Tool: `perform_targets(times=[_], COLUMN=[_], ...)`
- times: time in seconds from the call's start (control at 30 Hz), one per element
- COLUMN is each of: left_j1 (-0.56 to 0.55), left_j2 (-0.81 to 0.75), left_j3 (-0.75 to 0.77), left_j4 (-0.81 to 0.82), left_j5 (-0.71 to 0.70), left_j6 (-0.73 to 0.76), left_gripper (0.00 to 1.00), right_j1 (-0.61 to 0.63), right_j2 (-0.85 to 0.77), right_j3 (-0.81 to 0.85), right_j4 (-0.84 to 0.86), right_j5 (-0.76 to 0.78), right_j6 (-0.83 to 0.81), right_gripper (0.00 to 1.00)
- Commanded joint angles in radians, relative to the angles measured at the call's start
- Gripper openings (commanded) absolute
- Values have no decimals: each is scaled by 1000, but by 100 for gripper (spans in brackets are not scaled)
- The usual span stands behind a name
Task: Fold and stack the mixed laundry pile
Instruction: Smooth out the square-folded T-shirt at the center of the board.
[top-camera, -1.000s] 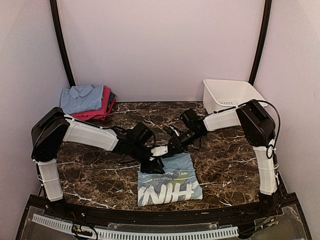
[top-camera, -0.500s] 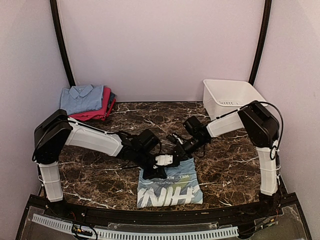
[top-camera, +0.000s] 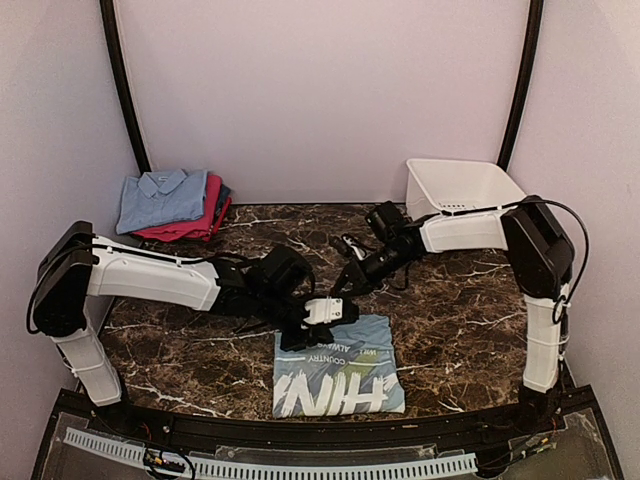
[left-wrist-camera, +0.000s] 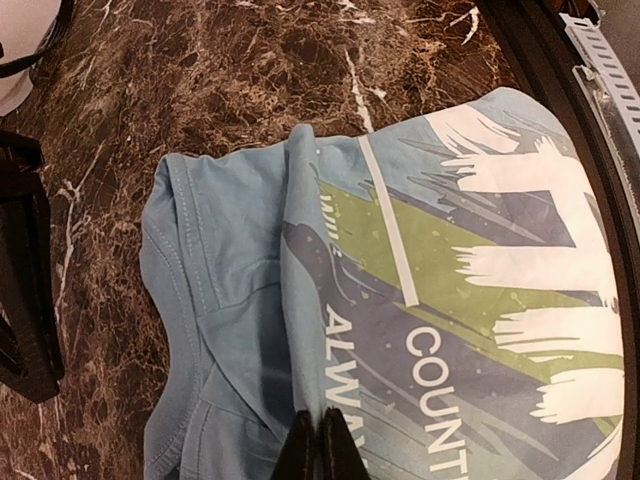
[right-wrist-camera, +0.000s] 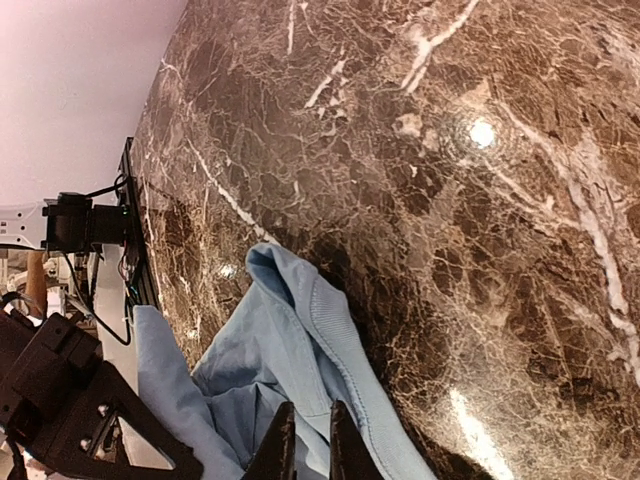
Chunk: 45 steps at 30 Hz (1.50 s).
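Left wrist: left gripper (left-wrist-camera: 320, 447) pinching raised fold of tee (left-wrist-camera: 420, 300); right gripper (right-wrist-camera: 308, 445) by collar (right-wrist-camera: 325, 320), grip unclear.

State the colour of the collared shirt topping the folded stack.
The collared shirt is pale blue; top external view.

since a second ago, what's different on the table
The left gripper shut on a raised fold of the tee and rose a little. The right gripper drew back toward the far side. The tee lies where it was. The folded stack at far left and the white tub have not moved.
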Motion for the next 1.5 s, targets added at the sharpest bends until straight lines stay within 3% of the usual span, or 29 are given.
perform_targets(times=[0.0,0.43,0.77,0.93,1.1,1.2,1.47], left_j1=[0,1,1,2,9,32,112], left_j2=[-50,-68,11,35,20,-39,-144], left_j3=[-19,-76,-128,-142,-113,-121,-165], left_j4=[5,199,331,356,249,193,94], left_j5=[-50,-117,-161,-210,-234,-162,-46], left_j6=[32,86,102,64,20,-33,-174], left_gripper=[0,0,0,16,24,29,32], right_j1=[25,39,-15,-33,-53,-48,-37], right_j2=[-7,210,-81,-239,-346,-386,-401], right_j3=[7,61,-5,-194,-375,-427,-464], right_j4=[-24,1,-99,-78,-33,-31,-73], right_j5=[-63,-107,28,115,151,191,295], right_j6=[-19,-31,-68,-87,-66,-61,-20], right_gripper=[9,5,25,29,37,41,39])
